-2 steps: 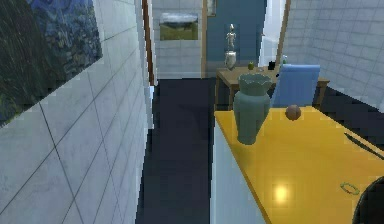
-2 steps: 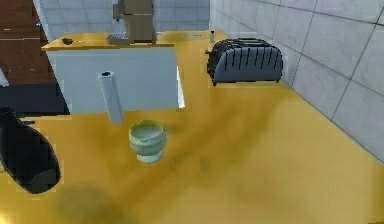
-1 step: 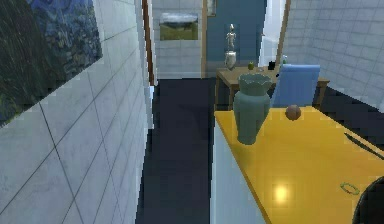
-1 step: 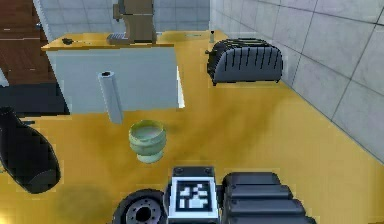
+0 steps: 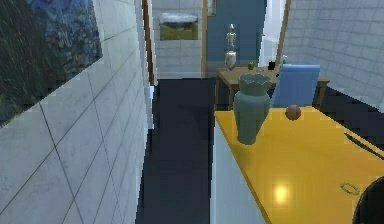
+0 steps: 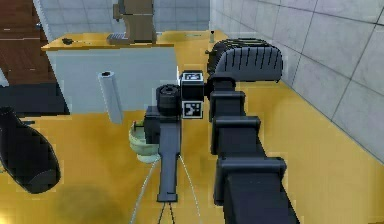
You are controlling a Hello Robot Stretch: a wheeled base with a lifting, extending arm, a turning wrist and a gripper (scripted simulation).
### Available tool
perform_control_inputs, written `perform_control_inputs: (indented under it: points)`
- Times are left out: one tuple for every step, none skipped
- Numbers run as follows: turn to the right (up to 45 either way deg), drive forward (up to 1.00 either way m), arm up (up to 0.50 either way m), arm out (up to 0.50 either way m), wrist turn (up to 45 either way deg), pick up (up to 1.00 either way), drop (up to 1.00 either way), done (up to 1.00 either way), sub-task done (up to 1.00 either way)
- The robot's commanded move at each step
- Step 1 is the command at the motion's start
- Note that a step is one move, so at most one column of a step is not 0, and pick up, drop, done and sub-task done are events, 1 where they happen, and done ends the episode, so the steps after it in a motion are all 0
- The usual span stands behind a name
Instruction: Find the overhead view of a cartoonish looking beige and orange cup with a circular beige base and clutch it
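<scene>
One pale cup [image 6: 142, 143] sits on the yellow counter [image 6: 100, 190] just beside your gripper [image 6: 165, 195], presumably stationed there for the grasp; whether it holds anything, you cannot tell.

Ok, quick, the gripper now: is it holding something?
Gripper: cannot tell whether it holds anything; a pale cup-like thing stands close to it on the yellow countertop.

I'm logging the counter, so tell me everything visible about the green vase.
The vase is grey-green and smooth, perhaps ceramic: broad shoulders, a narrower neck, a flared rim. It stands upright on the yellow counter near its far corner. Only the counter touches it; a small brown round thing lies apart, toward the forward view's right.
</scene>
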Motion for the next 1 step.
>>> perform_control_inputs:
  points:
    - [0.0, 0.0, 0.0, 0.0, 45.0, 0.0, 0.0, 0.0, 0.0]
